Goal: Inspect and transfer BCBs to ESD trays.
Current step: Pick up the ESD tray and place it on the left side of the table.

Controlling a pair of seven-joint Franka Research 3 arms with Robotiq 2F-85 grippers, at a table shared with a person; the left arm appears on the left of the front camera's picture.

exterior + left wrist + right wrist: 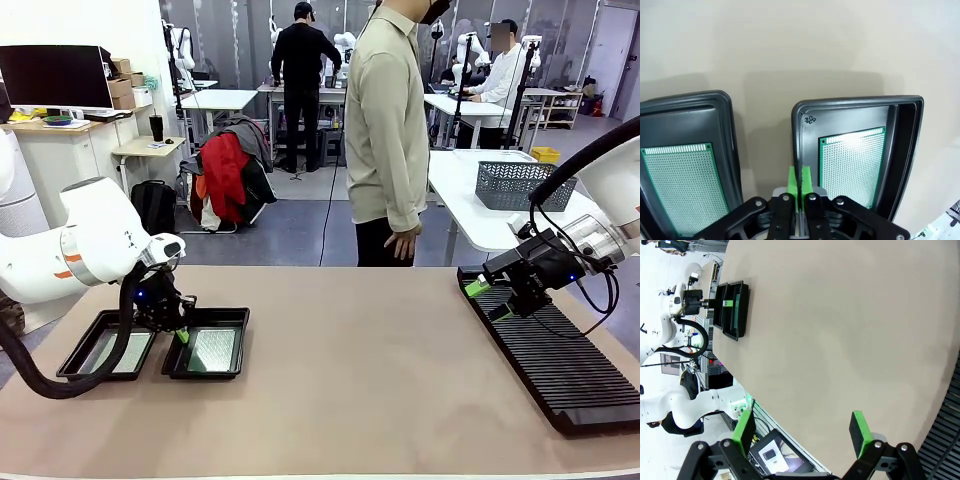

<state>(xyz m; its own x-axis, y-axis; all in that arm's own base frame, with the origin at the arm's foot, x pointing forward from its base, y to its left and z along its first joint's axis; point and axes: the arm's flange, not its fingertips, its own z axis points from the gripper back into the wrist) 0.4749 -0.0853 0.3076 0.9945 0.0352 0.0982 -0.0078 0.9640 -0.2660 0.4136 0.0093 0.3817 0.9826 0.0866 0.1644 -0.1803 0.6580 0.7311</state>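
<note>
Two black trays sit side by side on the tan table (380, 370), near its left end. The left tray (105, 352) holds a green board (682, 185), and the right tray (208, 352) holds another board (852, 165), both lying flat on the tray floors. The left claw (181, 333) hangs over the near rim between the trays, pads pressed together, holding the right tray's left wall. Well away from the trays, the right claw (487, 300) spreads wide and empty above the long black rack (560, 360). A person (388, 130) stands beyond the table.

In the left wrist view, the right BCB is partly hidden by the tool (799, 181).
</note>
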